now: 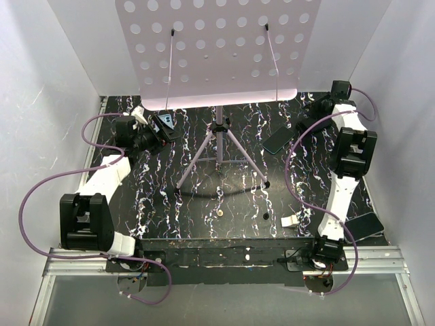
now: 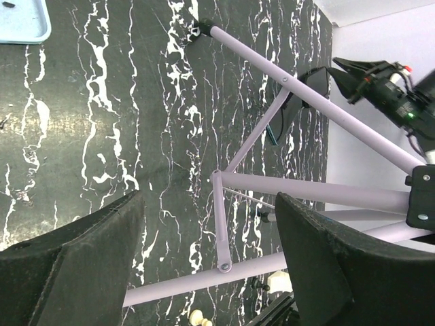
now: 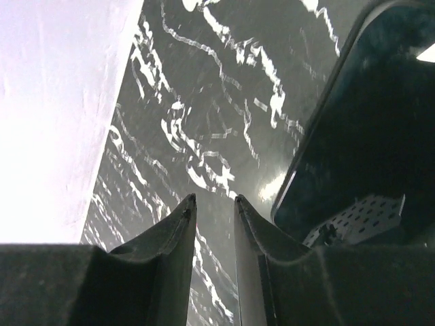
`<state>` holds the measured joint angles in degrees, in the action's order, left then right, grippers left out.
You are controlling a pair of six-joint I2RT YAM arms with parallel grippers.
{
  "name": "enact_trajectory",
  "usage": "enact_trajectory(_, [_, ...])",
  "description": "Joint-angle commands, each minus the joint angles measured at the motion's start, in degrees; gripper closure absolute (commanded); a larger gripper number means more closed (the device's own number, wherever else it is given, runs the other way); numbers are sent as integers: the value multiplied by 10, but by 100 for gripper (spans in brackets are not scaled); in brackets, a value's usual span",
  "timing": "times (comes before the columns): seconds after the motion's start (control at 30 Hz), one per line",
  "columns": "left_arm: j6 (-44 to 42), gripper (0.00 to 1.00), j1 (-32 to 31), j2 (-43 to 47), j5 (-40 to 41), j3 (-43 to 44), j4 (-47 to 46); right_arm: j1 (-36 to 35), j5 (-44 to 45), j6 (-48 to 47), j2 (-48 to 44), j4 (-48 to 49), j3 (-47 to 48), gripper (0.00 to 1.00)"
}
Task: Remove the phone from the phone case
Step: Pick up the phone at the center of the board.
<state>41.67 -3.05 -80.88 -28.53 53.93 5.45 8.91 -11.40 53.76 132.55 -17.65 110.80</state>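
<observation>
Lying flat on the black marbled table [image 1: 190,217], the phone [image 1: 277,140] is seen at the far R side, glossy face up, w/ the perforated panel of the music stand [image 1: 219,146] mirrored in it. The R gripper [image 3: 214,200] is held low over the table just beside the phone's edge. Its fingers are set only narrowly apart w/ nothing between them; whether a finger touches the phone can't be told. The phone case [image 2: 20,24], light blue and empty, is laid on the table at the far L side, well apart from the phone, w/ the stand's tripod legs between the two. The L gripper [image 2: 209,197] is held near the case, fingers spread wide, nothing gripped. A 2nd black slab [image 1: 363,225] is noted by the R arm's base.
</observation>
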Motion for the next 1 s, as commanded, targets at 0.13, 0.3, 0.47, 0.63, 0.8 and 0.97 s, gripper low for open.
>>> enact_trajectory(0.13, [13, 24, 4, -4, -28, -6, -31, -2, -4, 27, 113, -84, 178, 65])
enact_trajectory(0.3, [16, 24, 5, -8, -32, -3, -32, -3, 22, 9, 124, -123, 180, 65])
enact_trajectory(0.47, [17, 24, 5, -8, -35, -4, -33, -1, 45, -26, 112, -169, 163, 64])
enact_trajectory(0.63, [17, 24, 6, -6, -38, -4, -34, -2, 54, -55, 78, -219, 127, 63])
enact_trajectory(0.8, [17, 25, 6, -8, -42, -5, -35, 0, 64, -109, -7, -222, 28, 59])
enact_trajectory(0.97, [23, 25, 7, -13, -50, -5, -40, 1, 59, -202, -77, -216, -27, 51])
